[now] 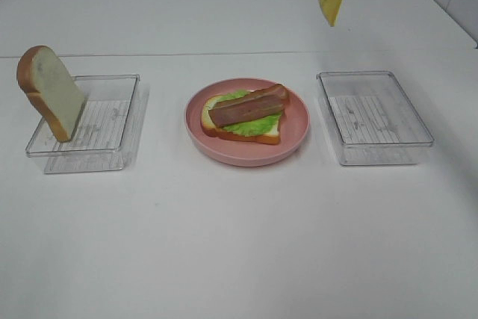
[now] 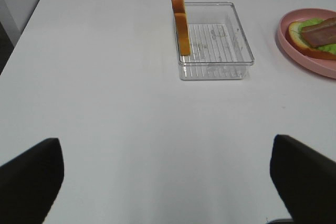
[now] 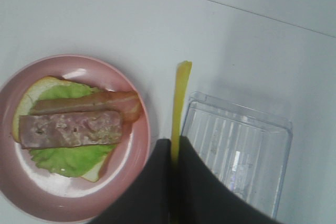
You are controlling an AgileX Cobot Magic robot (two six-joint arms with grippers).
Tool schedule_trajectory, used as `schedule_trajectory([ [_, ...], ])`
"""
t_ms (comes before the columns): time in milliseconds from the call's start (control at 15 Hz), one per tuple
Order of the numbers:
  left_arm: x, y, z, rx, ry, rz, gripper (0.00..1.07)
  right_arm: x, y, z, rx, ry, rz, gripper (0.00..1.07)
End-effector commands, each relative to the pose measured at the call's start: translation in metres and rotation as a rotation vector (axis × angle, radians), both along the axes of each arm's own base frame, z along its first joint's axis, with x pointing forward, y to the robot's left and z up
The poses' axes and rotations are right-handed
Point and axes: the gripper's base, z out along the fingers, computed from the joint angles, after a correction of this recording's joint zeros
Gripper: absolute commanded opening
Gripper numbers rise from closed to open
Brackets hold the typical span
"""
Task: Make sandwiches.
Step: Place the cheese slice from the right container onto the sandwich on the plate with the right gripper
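Three lenses, one white table [image 1: 239, 259]. Our high camera stands off the near edge, looking down and across at the pink plate [image 1: 296, 121] in the middle, with the left tray [image 1: 112, 121] and the right tray [image 1: 373, 121] on either side. Our left wrist camera sits low and well back, facing along the tabletop to the left tray and its bread slice [image 2: 179, 14], the plate's rim just in shot. Our right wrist camera hangs close overhead, apparently pointing straight down between plate and right tray, a cheese slice [image 3: 178, 103] edge-on before it. We find the plate in all three views.
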Motion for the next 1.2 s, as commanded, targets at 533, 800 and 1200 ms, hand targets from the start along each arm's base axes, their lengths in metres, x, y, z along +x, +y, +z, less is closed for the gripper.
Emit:
schedule_trajectory([
  [533, -0.002, 0.000, 0.000, 0.002, -0.020, 0.002, 1.01, -0.041, 0.082, -0.047, 0.039, 0.199, 0.195, 0.00],
  [800, -0.002, 0.000, 0.000, 0.002, -0.020, 0.002, 1.01, -0.038, 0.112, -0.077, 0.149, 0.223, 0.231, 0.00],
  [1200, -0.002, 0.000, 0.000, 0.002, -0.020, 0.002, 1.01, -0.029, 0.124, -0.107, 0.208, 0.249, 0.238, 0.00],
])
